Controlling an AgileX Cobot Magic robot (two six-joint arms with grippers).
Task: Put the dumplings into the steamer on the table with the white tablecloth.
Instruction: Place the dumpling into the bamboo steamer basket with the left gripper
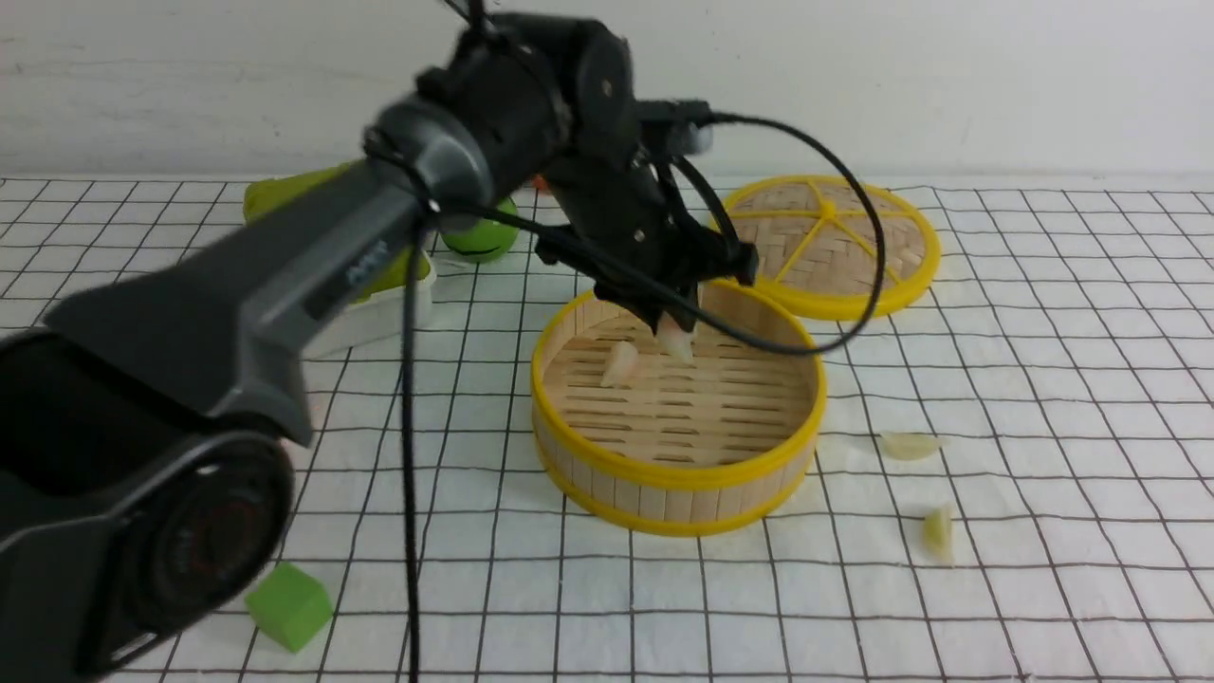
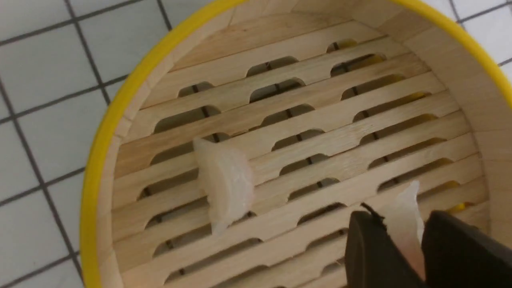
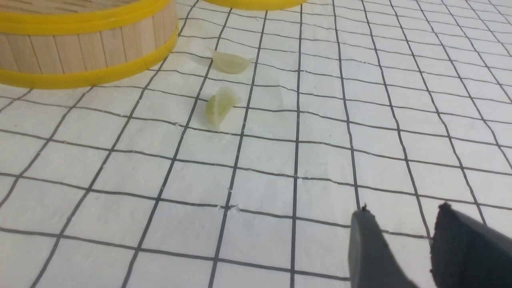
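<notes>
The left tool pinches a pale dumpling inside the steamer (a second dumpling lies there); the right tool stands apart, empty.

all views share steamer (wrists nearer)

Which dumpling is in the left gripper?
The pink one between its fingers over the steamer; the other pink lies loose inside, both yellow-green ones outside.

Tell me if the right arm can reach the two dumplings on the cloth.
Probably yes: the right gripper is open and empty, and only bare cloth lies between it and both dumplings.
</notes>
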